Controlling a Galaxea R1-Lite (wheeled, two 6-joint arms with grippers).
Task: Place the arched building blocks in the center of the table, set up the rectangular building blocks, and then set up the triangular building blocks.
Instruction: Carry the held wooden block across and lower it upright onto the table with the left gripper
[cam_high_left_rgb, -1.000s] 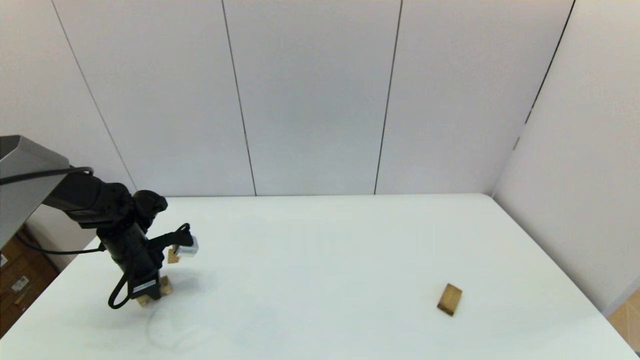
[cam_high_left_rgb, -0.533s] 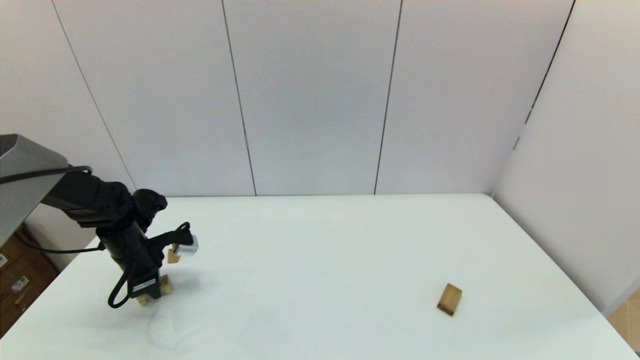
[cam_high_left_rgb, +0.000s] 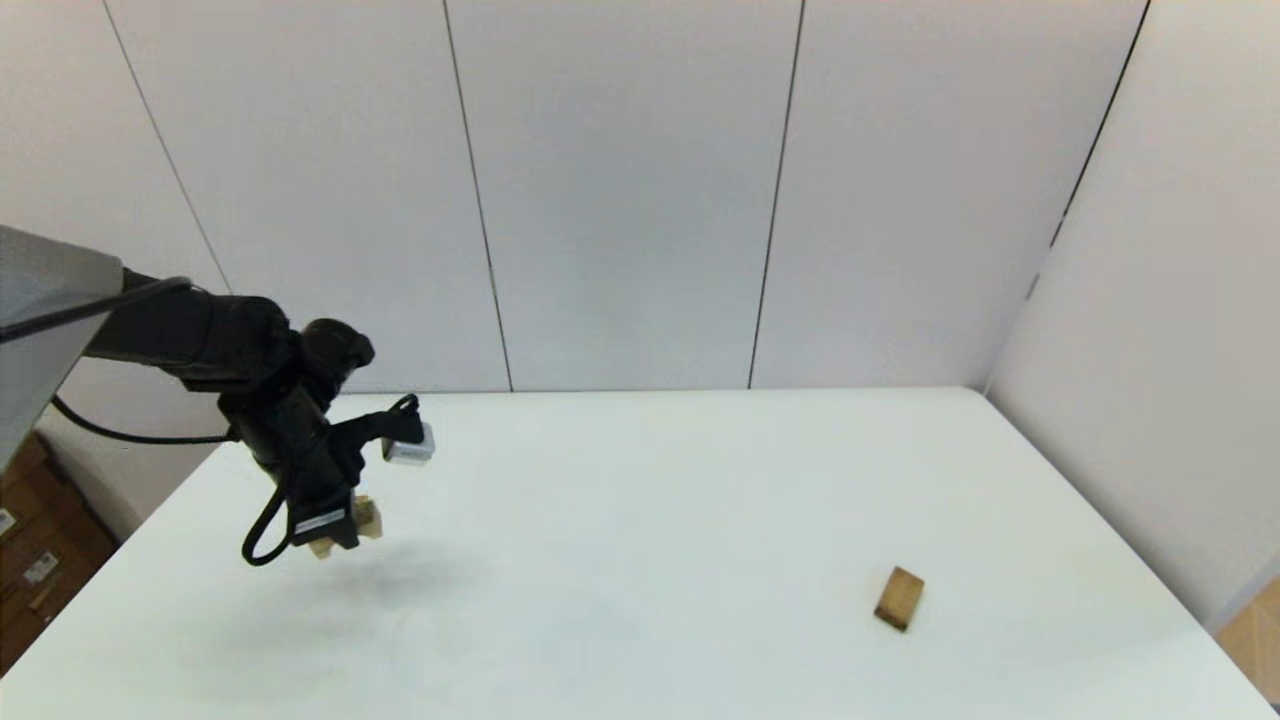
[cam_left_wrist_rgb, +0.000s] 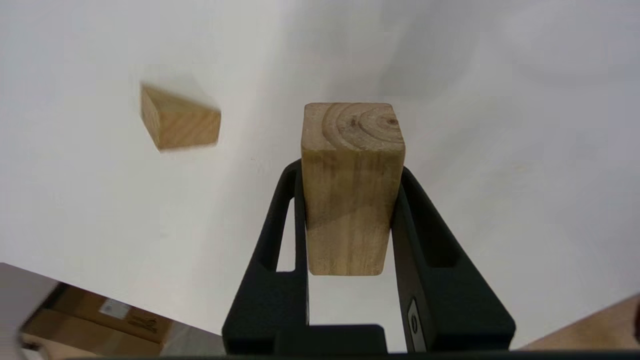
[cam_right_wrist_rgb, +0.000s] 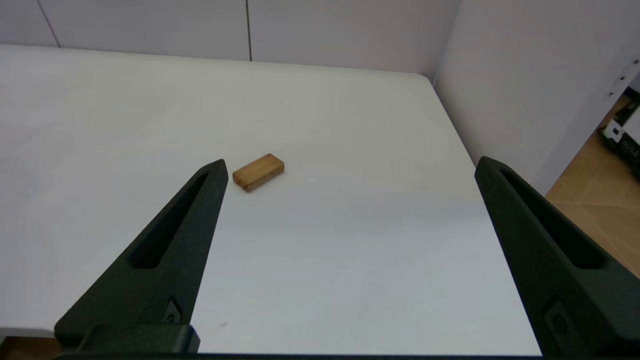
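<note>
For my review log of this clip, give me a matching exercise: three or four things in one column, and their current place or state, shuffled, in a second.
Column 1:
1. arched block
2. rectangular block
3. triangular block
4. right end effector

Column 2:
A. lying flat on the table, on the robot's right side
B. open, holding nothing
C. clamped in the left end effector, lifted off the table
D. resting on the table near the left arm, untouched

Pairs: 1-C, 2-A, 3-D, 4-B
</note>
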